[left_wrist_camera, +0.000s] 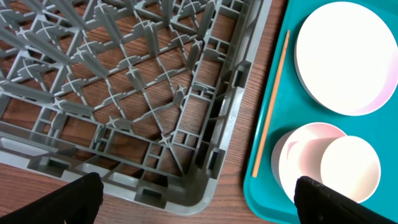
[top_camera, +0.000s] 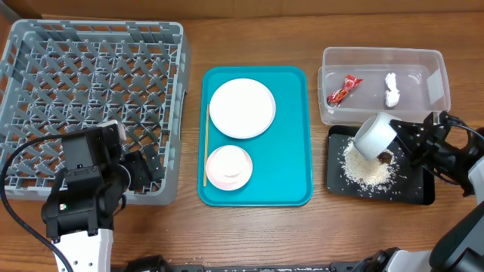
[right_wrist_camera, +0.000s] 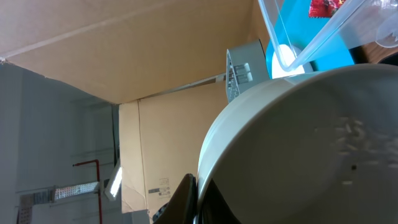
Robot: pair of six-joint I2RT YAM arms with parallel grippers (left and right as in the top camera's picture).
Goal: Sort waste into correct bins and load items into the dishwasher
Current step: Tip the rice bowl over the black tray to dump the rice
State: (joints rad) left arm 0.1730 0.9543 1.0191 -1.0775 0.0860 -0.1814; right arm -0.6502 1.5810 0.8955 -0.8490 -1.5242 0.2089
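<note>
My right gripper (top_camera: 395,145) is shut on the rim of a white bowl (top_camera: 375,137) and holds it tipped over the black tray (top_camera: 416,189), where spilled rice (top_camera: 368,169) lies. The bowl fills the lower right of the right wrist view (right_wrist_camera: 311,149). My left gripper (top_camera: 144,168) is open and empty over the front right corner of the grey dish rack (top_camera: 91,75). The teal tray (top_camera: 299,136) holds a white plate (top_camera: 242,108), a pink bowl with a cup in it (top_camera: 228,167) and a wooden chopstick (top_camera: 206,143). In the left wrist view the rack corner (left_wrist_camera: 205,186) lies between my fingers.
A clear plastic bin (top_camera: 435,83) at the back right holds a red wrapper (top_camera: 342,90) and a crumpled white tissue (top_camera: 391,88). A brown scrap (top_camera: 386,157) lies on the rice. Cables run along the front left and right edges.
</note>
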